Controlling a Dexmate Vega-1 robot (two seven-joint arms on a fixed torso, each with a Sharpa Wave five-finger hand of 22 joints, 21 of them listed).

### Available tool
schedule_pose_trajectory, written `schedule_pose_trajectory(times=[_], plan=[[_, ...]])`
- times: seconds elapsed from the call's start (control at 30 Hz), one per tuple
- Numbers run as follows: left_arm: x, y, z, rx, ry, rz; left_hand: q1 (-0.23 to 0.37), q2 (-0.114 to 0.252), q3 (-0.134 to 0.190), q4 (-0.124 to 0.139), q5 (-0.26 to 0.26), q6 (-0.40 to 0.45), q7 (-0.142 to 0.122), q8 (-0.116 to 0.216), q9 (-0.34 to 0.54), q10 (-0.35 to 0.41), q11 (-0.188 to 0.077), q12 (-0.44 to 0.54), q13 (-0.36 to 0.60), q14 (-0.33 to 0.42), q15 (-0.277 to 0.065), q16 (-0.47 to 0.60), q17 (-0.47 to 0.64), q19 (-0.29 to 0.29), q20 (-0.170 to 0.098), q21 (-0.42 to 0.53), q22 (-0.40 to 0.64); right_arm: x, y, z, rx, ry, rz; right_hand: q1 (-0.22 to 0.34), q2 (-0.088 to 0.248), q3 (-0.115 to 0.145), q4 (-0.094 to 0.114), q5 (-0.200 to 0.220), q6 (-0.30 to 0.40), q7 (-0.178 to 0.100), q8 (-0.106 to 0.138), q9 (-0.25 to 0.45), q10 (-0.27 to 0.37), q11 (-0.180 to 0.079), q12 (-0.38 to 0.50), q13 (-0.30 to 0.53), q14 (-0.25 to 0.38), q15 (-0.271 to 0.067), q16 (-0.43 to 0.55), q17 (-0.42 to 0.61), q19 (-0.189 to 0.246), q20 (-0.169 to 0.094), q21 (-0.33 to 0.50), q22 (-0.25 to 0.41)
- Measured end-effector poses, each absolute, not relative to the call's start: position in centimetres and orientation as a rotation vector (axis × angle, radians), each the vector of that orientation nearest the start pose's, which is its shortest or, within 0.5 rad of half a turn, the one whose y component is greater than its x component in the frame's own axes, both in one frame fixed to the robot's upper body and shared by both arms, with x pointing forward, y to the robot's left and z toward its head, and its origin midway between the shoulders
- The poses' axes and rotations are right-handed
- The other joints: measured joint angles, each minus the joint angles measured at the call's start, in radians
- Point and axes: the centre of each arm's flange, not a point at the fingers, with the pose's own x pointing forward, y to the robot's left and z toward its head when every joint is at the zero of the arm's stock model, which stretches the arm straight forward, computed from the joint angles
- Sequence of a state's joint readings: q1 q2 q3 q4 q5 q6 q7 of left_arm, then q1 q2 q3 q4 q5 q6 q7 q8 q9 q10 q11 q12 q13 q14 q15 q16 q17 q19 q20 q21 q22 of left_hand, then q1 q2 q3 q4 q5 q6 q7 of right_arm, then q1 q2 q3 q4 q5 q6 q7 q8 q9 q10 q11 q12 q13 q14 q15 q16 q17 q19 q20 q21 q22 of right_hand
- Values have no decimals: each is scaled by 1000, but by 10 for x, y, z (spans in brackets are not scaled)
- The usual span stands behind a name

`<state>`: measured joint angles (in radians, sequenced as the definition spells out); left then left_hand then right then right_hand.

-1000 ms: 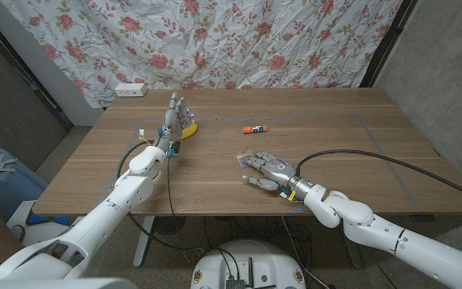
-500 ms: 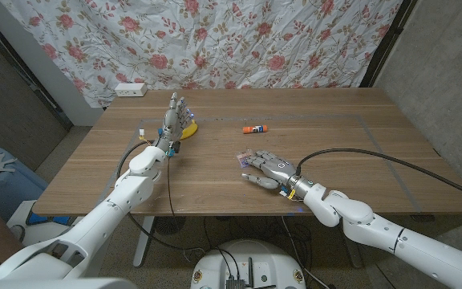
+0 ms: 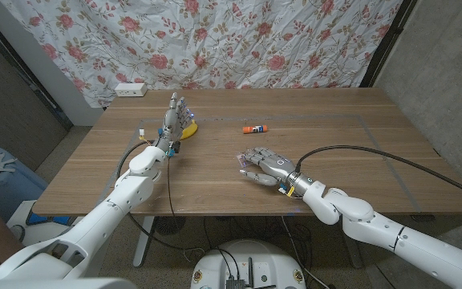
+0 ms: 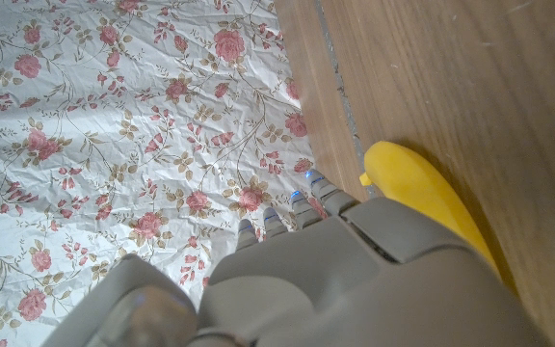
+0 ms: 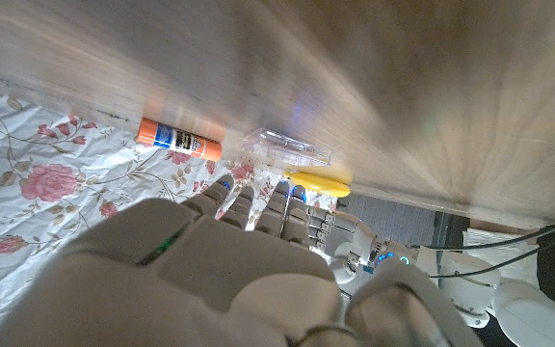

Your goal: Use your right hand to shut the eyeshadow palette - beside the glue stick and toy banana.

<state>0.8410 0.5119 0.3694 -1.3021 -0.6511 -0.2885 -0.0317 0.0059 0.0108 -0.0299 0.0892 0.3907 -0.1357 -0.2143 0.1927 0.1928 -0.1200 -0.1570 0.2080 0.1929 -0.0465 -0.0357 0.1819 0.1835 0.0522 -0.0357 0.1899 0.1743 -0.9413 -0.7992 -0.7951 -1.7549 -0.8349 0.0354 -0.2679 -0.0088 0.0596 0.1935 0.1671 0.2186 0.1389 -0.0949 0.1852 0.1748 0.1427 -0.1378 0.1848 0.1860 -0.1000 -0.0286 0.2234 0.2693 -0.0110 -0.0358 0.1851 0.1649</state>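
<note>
Eyeshadow palette (image 3: 244, 156) near middle of table (image 3: 359, 152), clear lid (image 5: 285, 148) seemingly up, just beyond fingertips of right robot hand (image 3: 265, 167). Glue stick (image 3: 255, 128) farther back, toy banana (image 3: 188, 128) far left beside left robot hand (image 3: 173, 120). Right robot hand holding nothing, fingers stretched toward palette; contact with lid not clear. Left robot hand upright, fingers apart, idle. Step judged: reaching lid, closing not done. Next: fingers over lid top, press down toward base without sliding palette.
</note>
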Motion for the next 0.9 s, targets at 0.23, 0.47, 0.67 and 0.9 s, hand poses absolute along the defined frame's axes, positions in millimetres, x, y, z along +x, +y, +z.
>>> schedule_pose_trajectory(times=[0.23,0.47,0.67,0.9], plan=[[652,291,-27,-41,-593,-208,0,0,0,0,0,0,0,0,0,0,0,0,0,0,0,0,0,0,0,0,0,546,-136,-131,-1549,-927,224,9,9,0,0,0,0,0,0,0,0,0,0,0,0,0,0,0,11,4,4,0],[652,291,-27,-41,-593,-208,0,0,0,0,0,0,0,0,0,0,0,0,0,0,0,0,0,0,0,0,0,541,-137,-121,-1490,-945,217,9,9,0,0,4,0,0,0,0,0,0,0,0,7,-7,0,0,20,2,6,0],[652,291,-28,-41,-593,-208,0,0,0,0,0,0,0,0,0,0,0,0,0,0,0,0,0,0,0,0,0,538,-139,-113,-1425,-954,224,9,9,3,-3,4,0,0,0,0,-6,6,0,0,10,-5,0,-4,38,5,12,0],[652,291,-28,-41,-593,-208,0,0,0,0,0,0,0,0,0,0,0,0,0,0,0,0,0,0,0,0,0,535,-142,-103,-1338,-969,233,10,9,8,-9,3,4,4,0,0,0,11,0,0,17,-5,8,-5,57,0,18,0]])
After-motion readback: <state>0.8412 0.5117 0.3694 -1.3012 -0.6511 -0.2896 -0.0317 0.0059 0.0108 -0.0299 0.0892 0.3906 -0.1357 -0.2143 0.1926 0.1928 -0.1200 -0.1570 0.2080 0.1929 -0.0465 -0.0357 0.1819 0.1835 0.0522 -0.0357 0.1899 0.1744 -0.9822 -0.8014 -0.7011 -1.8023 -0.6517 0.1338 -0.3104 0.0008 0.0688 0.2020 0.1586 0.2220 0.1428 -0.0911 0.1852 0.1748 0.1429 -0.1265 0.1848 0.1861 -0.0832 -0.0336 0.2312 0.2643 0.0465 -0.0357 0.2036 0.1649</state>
